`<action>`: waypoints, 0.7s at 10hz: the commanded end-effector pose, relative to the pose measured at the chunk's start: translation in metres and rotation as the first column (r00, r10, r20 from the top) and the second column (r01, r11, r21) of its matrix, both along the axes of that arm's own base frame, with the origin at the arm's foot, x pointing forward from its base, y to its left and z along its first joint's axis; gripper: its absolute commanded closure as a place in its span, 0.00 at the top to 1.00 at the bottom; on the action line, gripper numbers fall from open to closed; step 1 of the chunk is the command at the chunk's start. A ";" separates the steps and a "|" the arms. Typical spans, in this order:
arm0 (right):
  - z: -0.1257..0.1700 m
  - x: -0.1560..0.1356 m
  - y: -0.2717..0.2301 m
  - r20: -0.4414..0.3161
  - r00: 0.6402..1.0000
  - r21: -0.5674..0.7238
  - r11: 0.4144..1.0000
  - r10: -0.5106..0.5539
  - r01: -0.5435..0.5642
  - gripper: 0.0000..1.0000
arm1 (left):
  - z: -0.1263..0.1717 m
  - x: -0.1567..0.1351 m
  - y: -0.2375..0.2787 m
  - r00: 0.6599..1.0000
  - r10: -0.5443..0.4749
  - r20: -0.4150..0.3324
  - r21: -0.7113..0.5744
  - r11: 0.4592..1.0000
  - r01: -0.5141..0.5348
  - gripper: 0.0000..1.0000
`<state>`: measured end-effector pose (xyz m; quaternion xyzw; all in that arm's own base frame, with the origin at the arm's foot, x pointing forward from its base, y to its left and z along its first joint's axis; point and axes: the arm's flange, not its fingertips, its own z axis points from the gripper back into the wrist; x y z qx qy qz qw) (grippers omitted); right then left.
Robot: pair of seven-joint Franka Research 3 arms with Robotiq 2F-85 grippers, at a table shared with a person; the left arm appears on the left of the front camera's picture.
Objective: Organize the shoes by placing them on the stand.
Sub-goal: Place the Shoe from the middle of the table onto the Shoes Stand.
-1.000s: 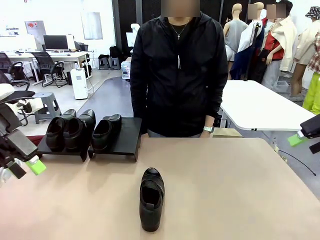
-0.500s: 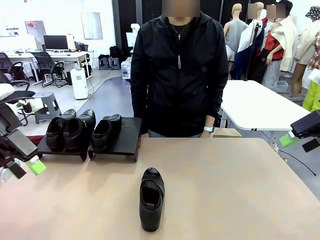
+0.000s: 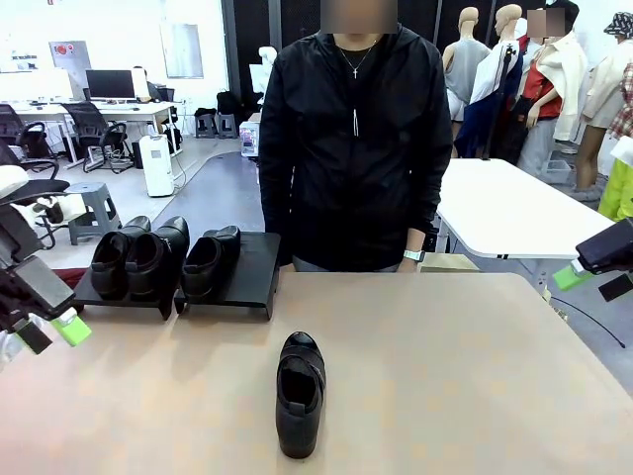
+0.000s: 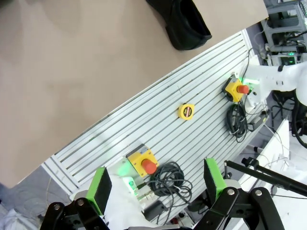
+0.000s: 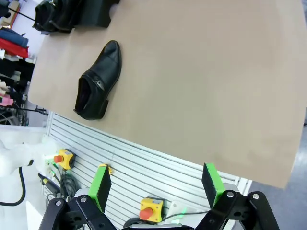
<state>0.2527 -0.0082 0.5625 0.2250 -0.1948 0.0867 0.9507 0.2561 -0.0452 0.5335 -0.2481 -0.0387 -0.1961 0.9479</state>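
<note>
Step in hand, by my reading: pick lone shoe (image 3: 300, 393) off counter (image 3: 445, 376), seat it on stand (image 3: 252, 272). Right end effector (image 5: 157, 184) spread, empty, high over counter edge; left end effector (image 4: 156, 184) spread, empty, off counter's left side. Advice: descend over shoe's middle, span its narrow width, pinch across sides, not glossy toe; lift level, set down in free slot beside single shoe (image 3: 210, 263) on right stand section, toe facing same way. Loose shoe: glossy black slip-on, low heel, rounded toe, lying mid-counter. Left section holds pair (image 3: 138, 257).
</note>
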 end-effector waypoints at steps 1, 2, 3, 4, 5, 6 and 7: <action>0.002 0.000 -0.002 0.010 1.000 0.017 1.000 -0.001 0.001 1.00 | 0.000 -0.001 0.001 1.000 -0.015 0.002 -0.016 1.000 0.015 1.00; 0.002 0.000 -0.002 0.010 1.000 0.017 1.000 -0.001 0.001 1.00 | 0.000 -0.001 0.001 1.000 -0.015 0.002 -0.016 1.000 0.015 1.00; 0.002 0.000 -0.002 0.010 1.000 0.017 1.000 -0.001 0.001 1.00 | 0.000 -0.001 0.001 1.000 -0.015 0.002 -0.016 1.000 0.015 1.00; 0.002 0.000 -0.002 0.010 1.000 0.017 1.000 -0.001 0.001 1.00 | 0.000 0.000 0.000 1.000 0.000 0.000 0.000 1.000 0.000 1.00; 0.002 0.000 -0.002 0.010 1.000 0.017 1.000 -0.001 0.001 1.00 | 0.001 -0.003 -0.068 0.990 0.115 -0.081 0.079 0.991 -0.108 1.00; 0.002 0.000 -0.002 0.010 1.000 0.017 1.000 -0.001 0.001 1.00 | -0.008 -0.002 -0.106 0.989 0.101 -0.108 0.100 0.991 -0.090 1.00; 0.002 0.000 -0.002 0.010 1.000 0.017 1.000 -0.001 0.001 1.00 | -0.024 0.000 -0.153 0.983 0.164 -0.083 0.163 0.975 -0.149 1.00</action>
